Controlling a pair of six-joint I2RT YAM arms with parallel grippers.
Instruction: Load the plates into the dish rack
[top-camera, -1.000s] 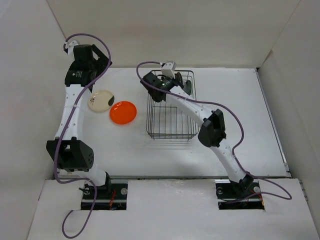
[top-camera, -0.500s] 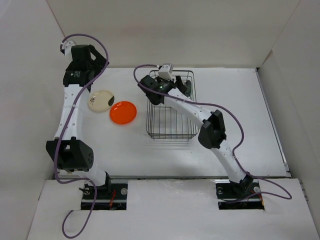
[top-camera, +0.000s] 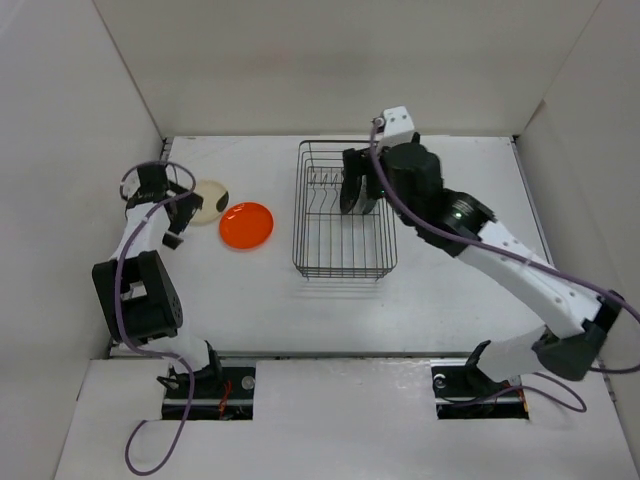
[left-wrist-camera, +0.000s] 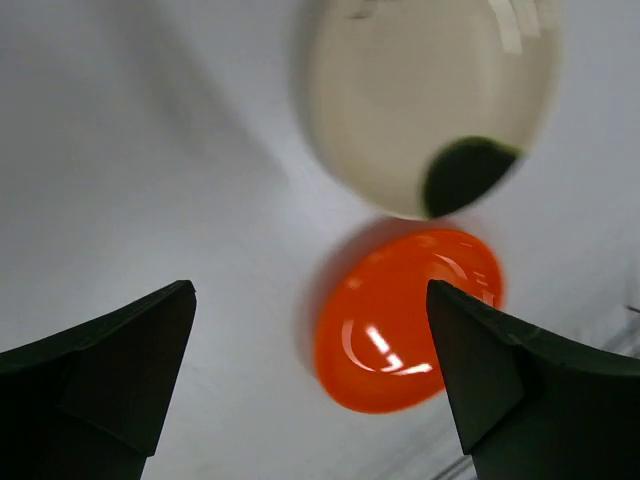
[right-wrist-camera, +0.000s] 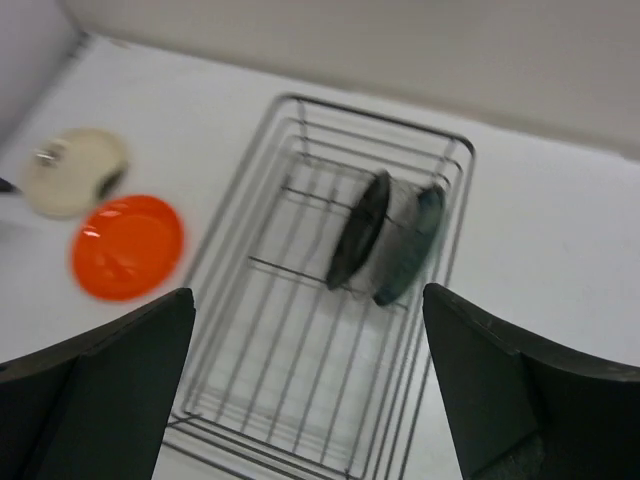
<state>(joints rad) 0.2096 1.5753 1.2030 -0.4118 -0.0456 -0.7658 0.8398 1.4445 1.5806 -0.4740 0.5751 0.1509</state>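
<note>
The dish rack (top-camera: 343, 268) is a dark wire basket in mid-table. A glossy black plate (right-wrist-camera: 360, 230) and a blue-green plate (right-wrist-camera: 410, 250) stand on edge side by side among its prongs. My right gripper (right-wrist-camera: 308, 293) hangs open and empty above the rack; from the top it (top-camera: 362, 182) covers the rack's far right part. Left of the rack, the orange plate (top-camera: 246, 225) and the cream plate (top-camera: 210, 197) with a dark mark lie flat. My left gripper (left-wrist-camera: 310, 290) is open, just left of the cream plate (left-wrist-camera: 430, 100), with the orange plate (left-wrist-camera: 410, 320) beyond its fingertips.
White walls close in the table at the back and both sides. The left arm (top-camera: 135, 290) is folded up close to the left wall. The right arm (top-camera: 520, 270) stretches across the table's right half.
My right gripper has opened and lifted away from the rack's far end, the arm swinging right. The left arm has come down from the back wall to beside the cream plate.
</note>
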